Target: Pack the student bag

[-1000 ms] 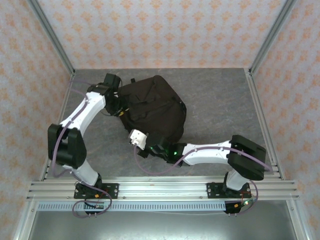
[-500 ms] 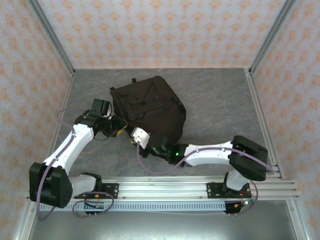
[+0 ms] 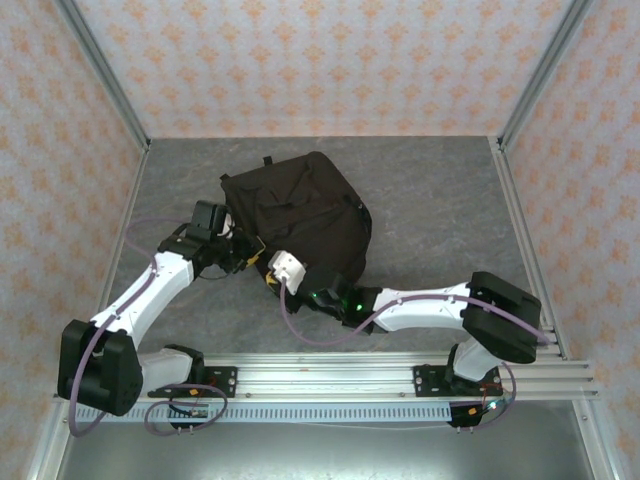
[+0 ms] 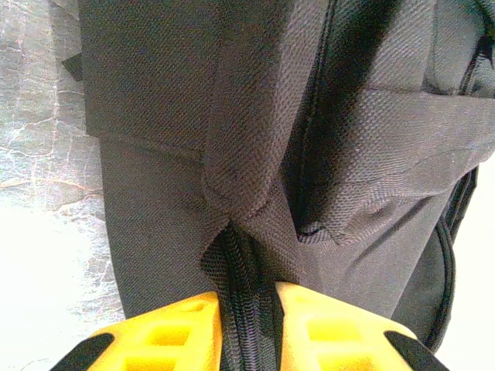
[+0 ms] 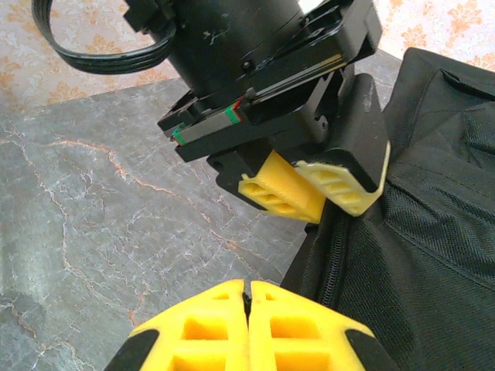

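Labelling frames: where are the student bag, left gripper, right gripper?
student bag [image 3: 300, 215]: top external view, centre of fabric.
left gripper [image 4: 249, 300]: left wrist view, between fingertips.
right gripper [image 5: 247, 294]: right wrist view, between fingertips.

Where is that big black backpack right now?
From above, the student bag lies on the table, left of centre; the left gripper pinches its near-left zipper edge, the right gripper close beside.

Open table [image 3: 440, 200] right of student bag [image 3: 300, 210], left claw [image 4: 249, 309], right claw [image 5: 247, 297] crowding its near-left edge

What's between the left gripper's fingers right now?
A zippered seam of the student bag fills the gap between the fingers of the left gripper, clearest in the left wrist view.
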Controlling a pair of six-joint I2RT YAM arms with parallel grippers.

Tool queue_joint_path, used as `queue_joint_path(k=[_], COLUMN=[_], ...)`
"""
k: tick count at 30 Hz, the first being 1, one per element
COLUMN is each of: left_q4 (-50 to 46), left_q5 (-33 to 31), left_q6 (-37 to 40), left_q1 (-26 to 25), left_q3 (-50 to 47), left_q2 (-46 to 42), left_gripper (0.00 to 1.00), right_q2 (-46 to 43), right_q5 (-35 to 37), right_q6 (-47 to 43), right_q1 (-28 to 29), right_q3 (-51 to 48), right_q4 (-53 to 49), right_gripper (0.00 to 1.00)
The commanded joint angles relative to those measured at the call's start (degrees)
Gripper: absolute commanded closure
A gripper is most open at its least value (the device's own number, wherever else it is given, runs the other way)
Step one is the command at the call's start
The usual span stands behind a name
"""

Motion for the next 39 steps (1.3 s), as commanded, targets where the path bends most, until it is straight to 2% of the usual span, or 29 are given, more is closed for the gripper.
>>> queue_joint_path(k=[1,14,17,21,29,31,39], left_q4=[-0.26,0.96,1.73,3.38,5.18,5.48,0.34], left_q5=[0.05,0.29,-0.15,-0.41,-1.42,-1.73,-5.97], left_q6=[0.17,-1.19,-1.52,-2.07,-2.25,-2.09,1.7], left_q1=[-0.57,-0.76,-0.88,-1.32,-1.74,-1.72,-1.68], left_q3=[-0.51,-4.76,-5.67,-5.81,-4.25,-4.14,-1.4], left_q2=[-1.81,-4.82,-5.27,-4.4,-1.99,-1.49,-0.74], left_gripper=[0.76,0.76,0.73,0.69,0.69,0.71,0.99], right_q2=[-2.06,-1.56,-1.43,-1.25,-0.8,-0.81,-4.14], right_q5=[-0.55,-0.44,-0.77,-1.73,-2.72,-2.81,-1.49], right_q6=[1.01,1.74,2.15,2.9,2.88,3.01,1.49], right_q1=[-0.3,-0.66,-0.72,-0.68,-0.75,-0.69,-0.73], right_q3=[-0.59,-0.87,-1.04,-1.13,-0.96,-0.93,-2.3], right_q4=[2.89,3.86,4.17,4.56,3.96,3.9,-0.63], right_gripper=[1.0,1.0,1.0,1.0,1.0,1.0,1.0])
